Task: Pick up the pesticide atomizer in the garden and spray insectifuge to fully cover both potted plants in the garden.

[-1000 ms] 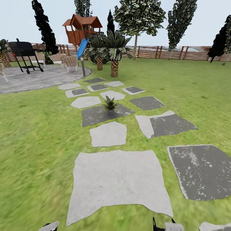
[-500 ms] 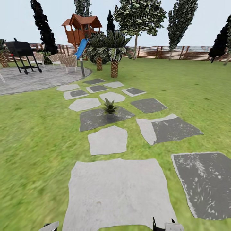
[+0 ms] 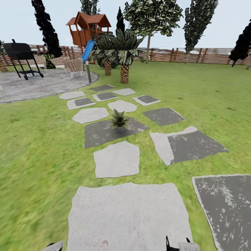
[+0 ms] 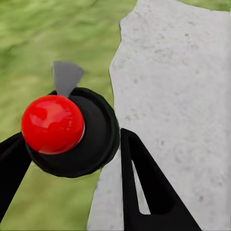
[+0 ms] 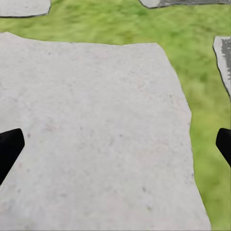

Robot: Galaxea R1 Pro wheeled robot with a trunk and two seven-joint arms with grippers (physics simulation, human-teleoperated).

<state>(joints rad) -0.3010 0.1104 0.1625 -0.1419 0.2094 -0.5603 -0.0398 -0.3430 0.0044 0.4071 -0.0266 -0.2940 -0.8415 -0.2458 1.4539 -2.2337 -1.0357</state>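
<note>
Green lawn [image 3: 38, 146] with grey and white stepping stones [image 3: 116, 159] runs toward a wooden fence [image 3: 195, 55]. One potted plant [image 3: 119, 120] sits on a dark stone ahead, mid-path. Left wrist view: the left gripper [image 4: 72, 159] clasps a black, red-topped object [image 4: 67, 130], seemingly the atomizer. Right wrist view: the right gripper [image 5: 115, 144] is spread wide over a pale stone [image 5: 96, 130].

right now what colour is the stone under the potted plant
Dark grey stepping stone, mottled, under the potted plant; clearest in the head view.
</note>
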